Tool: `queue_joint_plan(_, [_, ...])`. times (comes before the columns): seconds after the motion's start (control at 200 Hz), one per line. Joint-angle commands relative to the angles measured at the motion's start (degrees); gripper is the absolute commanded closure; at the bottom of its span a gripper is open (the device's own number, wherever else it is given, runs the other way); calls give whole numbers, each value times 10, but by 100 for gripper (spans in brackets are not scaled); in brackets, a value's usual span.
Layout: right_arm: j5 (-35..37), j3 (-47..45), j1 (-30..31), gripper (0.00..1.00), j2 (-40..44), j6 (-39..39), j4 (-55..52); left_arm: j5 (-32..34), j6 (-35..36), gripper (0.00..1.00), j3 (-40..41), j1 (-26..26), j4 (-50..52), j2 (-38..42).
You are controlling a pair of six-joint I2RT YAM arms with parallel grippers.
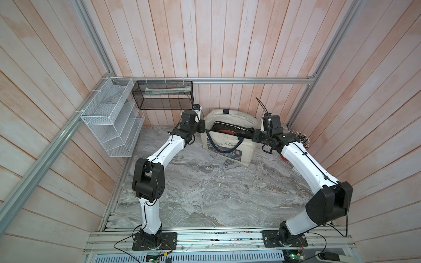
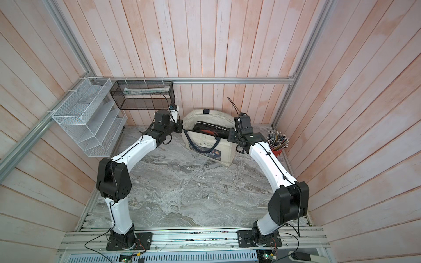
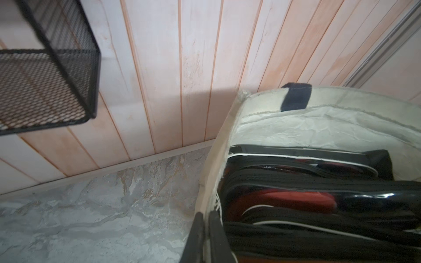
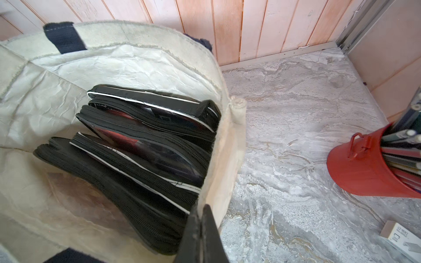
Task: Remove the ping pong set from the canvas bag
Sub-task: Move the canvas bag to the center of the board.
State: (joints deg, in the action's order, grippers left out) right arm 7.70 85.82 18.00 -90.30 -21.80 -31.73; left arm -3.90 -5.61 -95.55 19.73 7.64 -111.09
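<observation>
Wrist views: left hand (image 3: 206, 236) clenched on one end rim of canvas bag (image 3: 262, 102), right hand (image 4: 200, 236) clenched on opposite end rim. Mouth judged held spread for access. Ping pong set (image 4: 145, 145), black zipped cases, lodged on edge inside bag, at rear of table (image 1: 205, 193).

You have a grey marbled tabletop (image 1: 205, 186) boxed in by pale pink plank walls (image 1: 227, 45). A white wire tiered rack (image 1: 109, 123) hangs on a side-wall rail. A black mesh basket (image 1: 163, 95) hangs just beside it on the back rail (image 1: 250, 80), with something long and pale inside, possibly a packet. A red metal bucket (image 4: 360, 168) stands in the opposite back corner, crammed with pens (image 2: 276, 136). A small pale printed box (image 4: 402, 234) lies flat near it.
</observation>
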Motion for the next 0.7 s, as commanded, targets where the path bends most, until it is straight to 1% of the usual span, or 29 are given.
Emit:
queue_joint_plan(0.0, [-15, 23, -2, 100, -17, 20, -11, 58, -12, 100, 41, -32, -16, 62])
queue_joint_plan(0.16, [-22, 64, 29, 100, -50, 36, -21, 78, -22, 100, 96, -53, -24, 121])
queue_joint_plan(0.315, [-33, 128, 73, 100, -99, 45, -43, 106, -18, 100, 120, -74, -5, 170])
queue_joint_plan(0.445, [-44, 178, 101, 100, -138, 45, -61, 116, -21, 100, 147, -94, 4, 213])
queue_joint_plan(0.695, [-51, 246, 160, 100, -196, 43, -81, 136, -32, 100, 213, -126, 18, 274])
